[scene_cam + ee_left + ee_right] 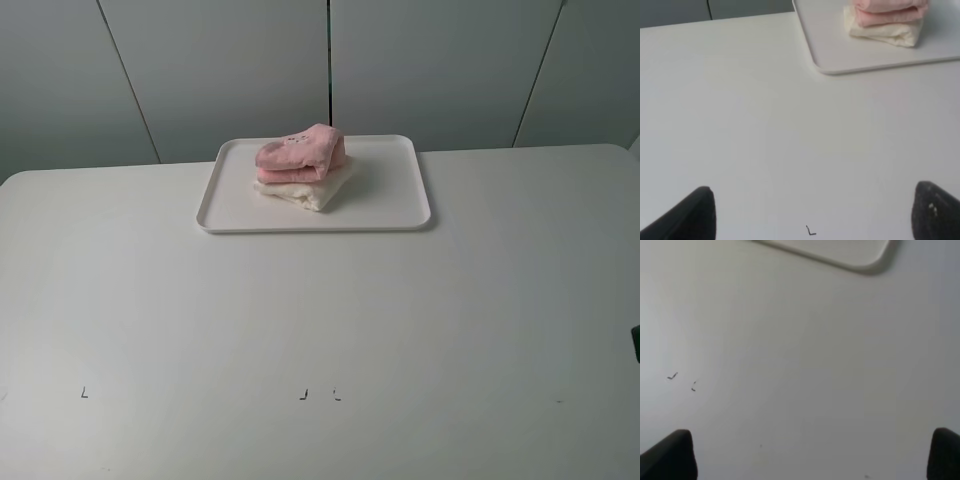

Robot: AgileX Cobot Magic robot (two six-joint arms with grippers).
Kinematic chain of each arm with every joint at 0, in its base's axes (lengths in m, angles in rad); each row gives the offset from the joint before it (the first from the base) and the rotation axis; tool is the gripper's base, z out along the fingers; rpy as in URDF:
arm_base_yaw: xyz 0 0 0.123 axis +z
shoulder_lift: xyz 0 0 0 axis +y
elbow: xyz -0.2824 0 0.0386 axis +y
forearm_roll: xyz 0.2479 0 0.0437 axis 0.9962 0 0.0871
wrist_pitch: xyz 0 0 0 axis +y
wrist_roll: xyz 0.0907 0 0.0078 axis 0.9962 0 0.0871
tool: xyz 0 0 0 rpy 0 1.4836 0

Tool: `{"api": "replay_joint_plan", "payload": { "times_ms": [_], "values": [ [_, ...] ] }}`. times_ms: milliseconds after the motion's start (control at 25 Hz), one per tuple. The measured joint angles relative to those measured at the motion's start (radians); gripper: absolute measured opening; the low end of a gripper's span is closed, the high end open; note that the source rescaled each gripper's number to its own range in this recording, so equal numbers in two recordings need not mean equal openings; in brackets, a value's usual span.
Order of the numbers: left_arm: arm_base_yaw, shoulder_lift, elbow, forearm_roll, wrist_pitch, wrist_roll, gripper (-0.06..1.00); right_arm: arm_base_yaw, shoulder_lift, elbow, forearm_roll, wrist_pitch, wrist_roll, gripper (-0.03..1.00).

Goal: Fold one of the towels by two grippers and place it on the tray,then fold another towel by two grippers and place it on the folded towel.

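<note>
Resting on the tray [404, 196], the folded pink towel [302, 155] is stacked upon the cream towel [312, 192]. Both grippers' fingers [690, 215] [671, 455] are held spread above the table [320, 330], empty.

High cam sits above the table's [320, 330] near edge, looking down and forward at the tray [400, 205] by the back wall. Both wrist cams hang low over the tabletop facing the tray; all three share that tray, the right one catching just a corner.

fluffy cloth towels [300, 160], smooth tray [400, 200]
</note>
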Motion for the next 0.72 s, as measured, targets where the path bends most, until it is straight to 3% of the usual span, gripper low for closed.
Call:
{"api": "replay_joint_plan", "payload": {
  "times_ms": [320, 720],
  "values": [
    [0.0, -0.006, 0.0, 0.0, 0.002, 0.0, 1.0, 0.0, -0.255, 0.002, 0.0, 0.001, 0.02, 1.0],
    [0.0, -0.006, 0.0, -0.004, 0.002, 0.008, 1.0, 0.008, -0.272, 0.002, -0.02, 0.007, 0.032, 1.0]
  ]
}}
